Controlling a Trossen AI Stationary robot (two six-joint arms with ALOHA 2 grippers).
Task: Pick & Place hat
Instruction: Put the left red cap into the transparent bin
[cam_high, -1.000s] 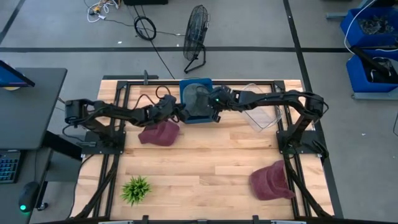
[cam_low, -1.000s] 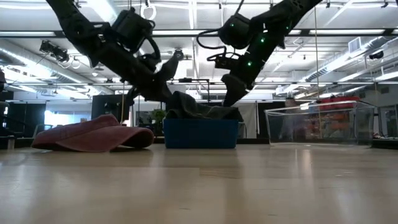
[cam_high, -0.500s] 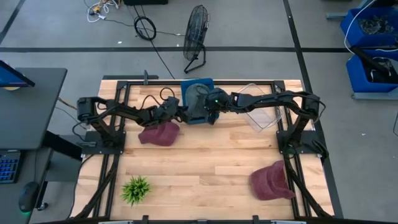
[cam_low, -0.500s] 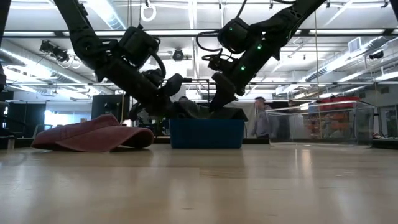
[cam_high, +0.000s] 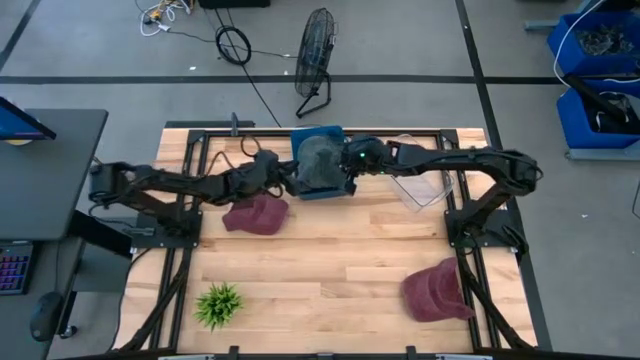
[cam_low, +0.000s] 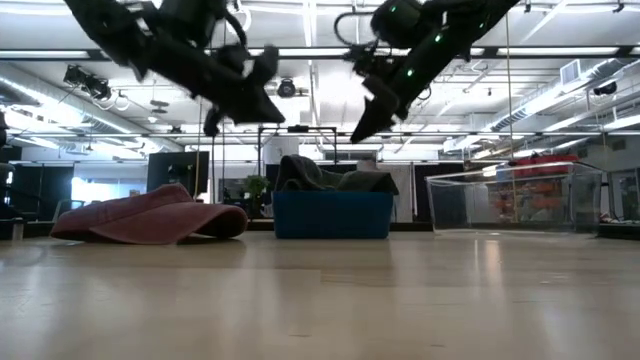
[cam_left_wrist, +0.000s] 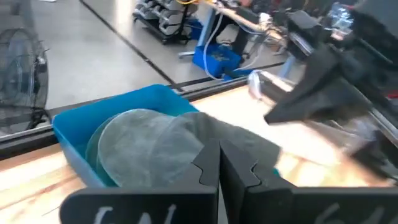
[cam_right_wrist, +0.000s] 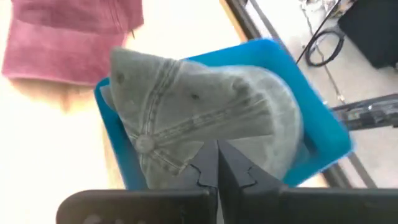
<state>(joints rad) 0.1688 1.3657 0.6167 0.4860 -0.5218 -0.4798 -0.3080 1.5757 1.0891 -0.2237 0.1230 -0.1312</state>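
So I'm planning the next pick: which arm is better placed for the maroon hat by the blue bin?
Left. Its hand hangs almost over that maroon hat; the right hand is beyond the blue bin.

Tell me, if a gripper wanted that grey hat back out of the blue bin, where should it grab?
Probably the grey hat at its crown, coming straight down from above. The blue bin walls block its sides, while the domed top bulges above the rim, giving loose fabric to pinch near the seams.
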